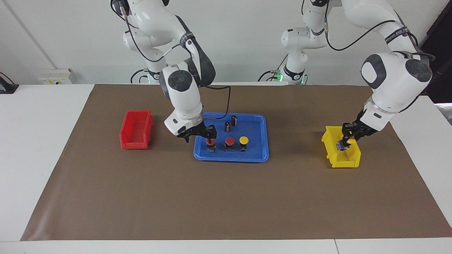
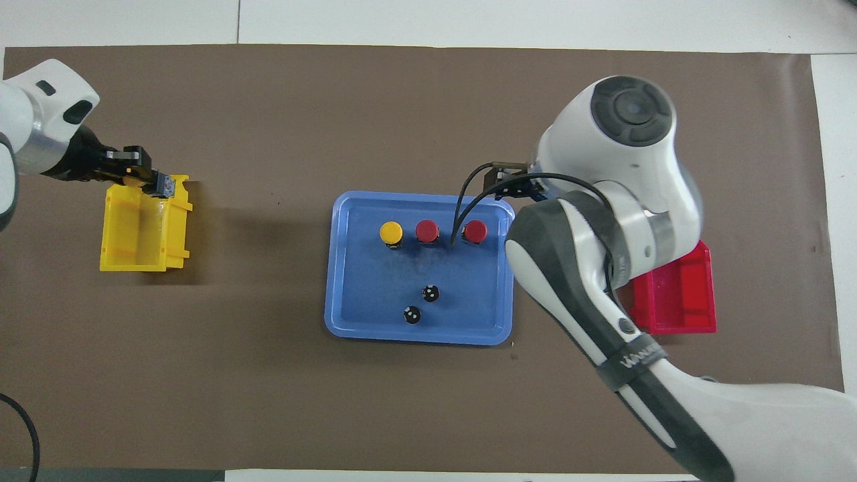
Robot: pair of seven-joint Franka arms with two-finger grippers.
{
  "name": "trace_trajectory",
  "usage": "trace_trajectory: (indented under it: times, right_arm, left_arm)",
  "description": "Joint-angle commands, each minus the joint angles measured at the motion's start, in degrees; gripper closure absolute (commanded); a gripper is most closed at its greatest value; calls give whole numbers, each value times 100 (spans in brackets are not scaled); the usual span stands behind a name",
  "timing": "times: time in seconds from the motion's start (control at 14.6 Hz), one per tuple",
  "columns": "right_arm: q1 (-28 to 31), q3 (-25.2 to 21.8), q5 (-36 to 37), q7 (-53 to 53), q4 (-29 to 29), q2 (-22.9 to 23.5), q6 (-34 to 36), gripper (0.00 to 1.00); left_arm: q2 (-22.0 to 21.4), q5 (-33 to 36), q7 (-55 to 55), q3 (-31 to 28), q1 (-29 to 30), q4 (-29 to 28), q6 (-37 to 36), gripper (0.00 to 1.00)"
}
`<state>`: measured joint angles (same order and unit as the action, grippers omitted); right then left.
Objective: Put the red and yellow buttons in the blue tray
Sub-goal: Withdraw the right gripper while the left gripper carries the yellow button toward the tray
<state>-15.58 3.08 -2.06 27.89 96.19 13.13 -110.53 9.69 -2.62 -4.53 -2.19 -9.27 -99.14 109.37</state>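
The left gripper (image 1: 345,143) has its fingers pinched on the fourth button (image 2: 162,185). The yellow cap and dark base show between them, the button tipped over rather than upright. It hangs over the yellow bin (image 1: 348,163), at the left arm's end of the table, well apart from the tray (image 1: 229,157).

The step in hand, as I read it, is carrying this last button to the tray. To do it well:

- Lift straight up until the base is above the bin's rim before moving sideways, because a snag there could twist the button out of the pinch.
- Turn the wrist on the way so the base faces down. Set down tilted, the button would likely topple.
- Aim for the bare floor beside the yellow button (image 1: 243,140), toward the left arm's end of the tray. That would complete the row with the middle red button (image 1: 229,141) and the end red button (image 1: 210,142).
- Stay off the two black cylinders (image 1: 233,120), which stand in the tray nearer the robots.
- Let go only once the base touches down.

The right gripper (image 1: 199,137) is high up by the tray's corner near the end red button. Its fingers look spread and grip nothing, well above the cap. It occupies that end of the tray, so the left arm should come in from its own side — or wait for the right arm to move away. The red bin (image 1: 136,144) sits toward the right arm's end.
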Motion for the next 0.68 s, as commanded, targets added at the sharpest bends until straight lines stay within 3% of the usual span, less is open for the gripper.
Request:
trace_trajectory:
  times: [0.0, 0.34, 0.61]
  right_arm:
    - [537, 61, 74, -204, -240, -573, 872, 0]
    - [1582, 44, 82, -1335, -356, -1496, 1954, 0]
    - [2103, 52, 274, -1918, -479, -1586, 2290, 0]
  left_arm:
    - [-63, -19, -837, -45, -731, -263, 84, 89]
    - [6, -19, -2656, -36, -2015, -571, 795, 89]
    - [199, -19, -3177, -36, -2535, -712, 1191, 89]
